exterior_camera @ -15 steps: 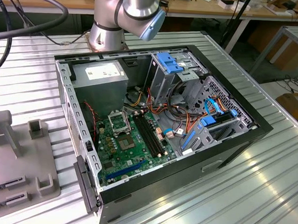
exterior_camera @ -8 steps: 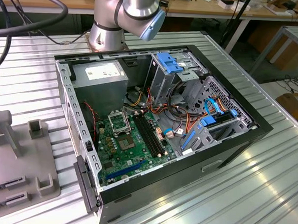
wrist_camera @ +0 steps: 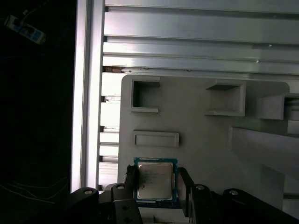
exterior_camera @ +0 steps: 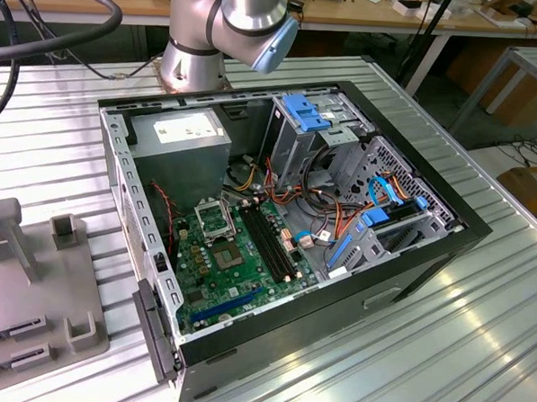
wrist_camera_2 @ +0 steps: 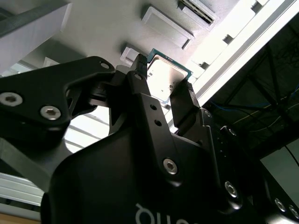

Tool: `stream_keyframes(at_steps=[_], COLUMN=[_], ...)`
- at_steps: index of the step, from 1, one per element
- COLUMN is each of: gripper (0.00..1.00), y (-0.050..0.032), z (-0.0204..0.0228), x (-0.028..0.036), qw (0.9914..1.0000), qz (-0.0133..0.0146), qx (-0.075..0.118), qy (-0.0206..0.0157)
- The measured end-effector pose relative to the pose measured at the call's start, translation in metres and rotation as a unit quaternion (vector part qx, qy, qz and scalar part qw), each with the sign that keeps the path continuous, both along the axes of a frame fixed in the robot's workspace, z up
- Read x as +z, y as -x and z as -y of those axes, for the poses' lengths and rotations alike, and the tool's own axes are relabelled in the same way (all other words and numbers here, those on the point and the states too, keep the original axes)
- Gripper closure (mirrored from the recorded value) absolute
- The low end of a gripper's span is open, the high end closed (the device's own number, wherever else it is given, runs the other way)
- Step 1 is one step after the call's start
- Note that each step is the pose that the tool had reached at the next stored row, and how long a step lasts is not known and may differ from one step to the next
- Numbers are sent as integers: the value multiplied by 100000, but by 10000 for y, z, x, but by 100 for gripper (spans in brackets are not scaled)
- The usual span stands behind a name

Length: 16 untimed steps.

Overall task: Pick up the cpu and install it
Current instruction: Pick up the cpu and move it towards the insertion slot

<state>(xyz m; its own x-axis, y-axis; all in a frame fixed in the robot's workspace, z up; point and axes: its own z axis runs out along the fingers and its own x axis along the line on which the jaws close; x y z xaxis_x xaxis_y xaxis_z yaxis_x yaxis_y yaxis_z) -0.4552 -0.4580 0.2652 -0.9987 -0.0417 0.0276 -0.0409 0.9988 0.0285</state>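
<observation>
Pincer [wrist_camera: 156, 179] state: clenched on the cpu [wrist_camera: 155, 182]. In both wrist views the two black fingers [wrist_camera: 131, 175] pressed against opposite edges of the chip, one on each side, with the silver-grey face turned towards the cameras and the green board edge showing round it. In the second wrist view the pincer [wrist_camera_2: 163, 77] held the cpu [wrist_camera_2: 167, 79] at the very tips of the fingers [wrist_camera_2: 180, 100], and no other part of the chip was in contact with anything visible.

Fixture [wrist_camera: 196, 121]: a grey moulded plate lay directly beyond the pincer. A shallow rectangular recess [wrist_camera: 155, 138] sat just past the fingertips, and two deeper square pockets [wrist_camera: 144, 94] lay farther out. Whether the cpu still touched the plate could not be determined. The plate rested on a table [wrist_camera: 187, 32] of ribbed aluminium slats, which extended past the fixture's far edge.

Exterior view: the fixture [exterior_camera: 30, 279] stood at the exterior view's left, just beside an open computer case [exterior_camera: 336, 286] on the same table [exterior_camera: 441, 354]. Inside the case, the socket [exterior_camera: 215, 221] showed a metal frame with a dark centre, with the black memory slots [exterior_camera: 271, 242] beside it and the grey power supply [exterior_camera: 181, 142] nearby. The arm [exterior_camera: 228, 19] rose behind the case.
</observation>
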Motion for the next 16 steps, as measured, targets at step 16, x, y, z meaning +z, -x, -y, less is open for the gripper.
stream_keyframes(at_steps=[16], gripper=[55], y=[0], z=[0], x=[93], qw=[100000], qz=[3], qx=[-1], qy=[0])
